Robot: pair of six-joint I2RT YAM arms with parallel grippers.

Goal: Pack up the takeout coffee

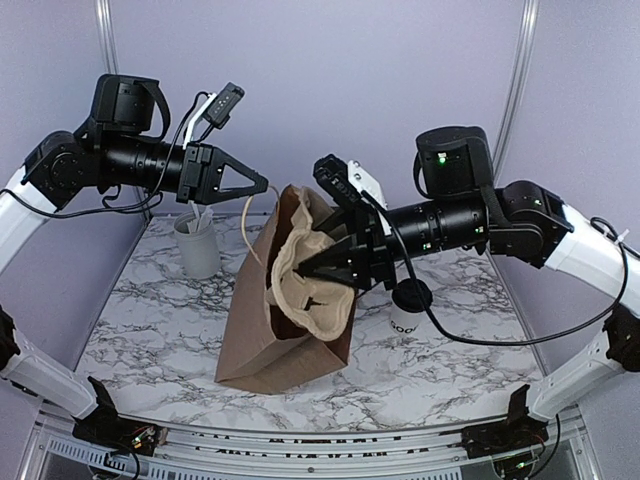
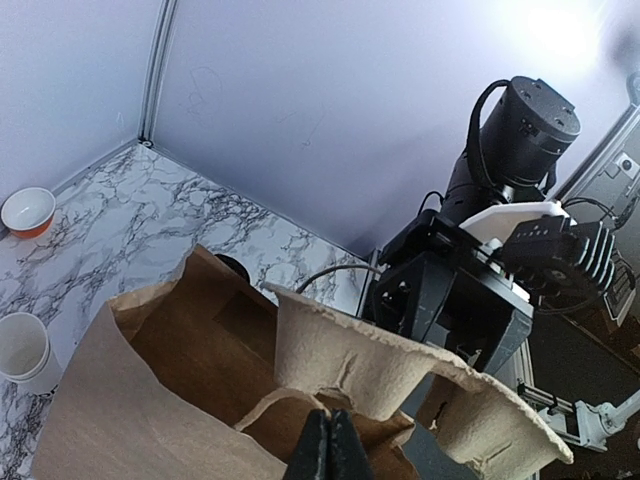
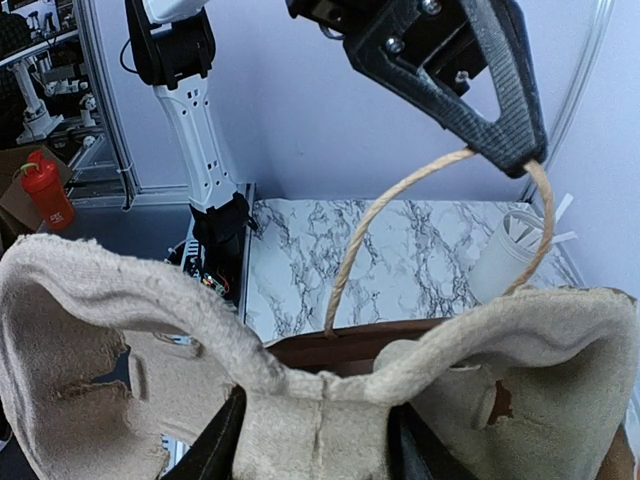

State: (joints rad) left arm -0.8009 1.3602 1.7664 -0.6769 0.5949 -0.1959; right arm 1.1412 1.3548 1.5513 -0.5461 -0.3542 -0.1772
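- Grey-veined marble table, lilac walls, metal posts in the back corners.
- Brown bag stands mid-table with its mouth open; a pulp carrier sticks out of the top.
- Only the left wrist view shows an orange bowl and stacked lidless cups on the table past the bag.
- Only the right wrist view shows a red bottle, off the table.
- White holder stands behind and left of the bag.
- Left fingers are pressed together on the bag's twine handle, held above the bag.
- Right fingers pinch the carrier's middle ridge.
- Coffee stands upright on the table right of the bag and outside it. It is under the right wrist, near the right fingers but not touched, well apart from the left.
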